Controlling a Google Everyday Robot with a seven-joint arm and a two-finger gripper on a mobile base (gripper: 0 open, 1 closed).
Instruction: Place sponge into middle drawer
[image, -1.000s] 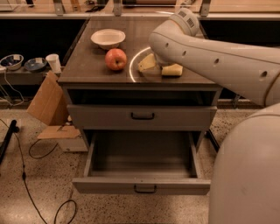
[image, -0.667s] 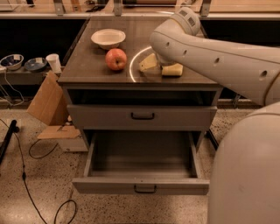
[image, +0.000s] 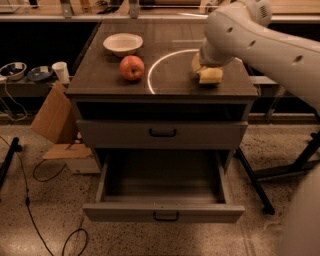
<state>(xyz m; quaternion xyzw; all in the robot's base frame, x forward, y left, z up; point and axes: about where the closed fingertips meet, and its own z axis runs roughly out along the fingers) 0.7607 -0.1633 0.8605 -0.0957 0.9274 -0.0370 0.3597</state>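
The pale yellow fingers of my gripper are just above the dark cabinet top (image: 100, 75), near its front right corner. My gripper (image: 200, 64) is closing there, mostly hidden under my white arm (image: 250, 35), which reaches in from the right. The middle drawer (image: 162, 186) is pulled out low at the front, and its bare grey floor has nothing on it. Its front panel with a dark handle (image: 166, 216) faces me.
A red apple (image: 132, 67) and a white bowl (image: 123, 43) sit on the left of the top. A shut drawer front (image: 162, 133) lies above the open drawer. Cardboard (image: 52, 117), cables and a cup (image: 61, 71) are at the left, and dark stand legs (image: 255, 185) at the right.
My arm and gripper have moved right along the cabinet top, the fingers closing. The yellow fingers sit slightly further right. Apple, bowl and drawers have not moved.
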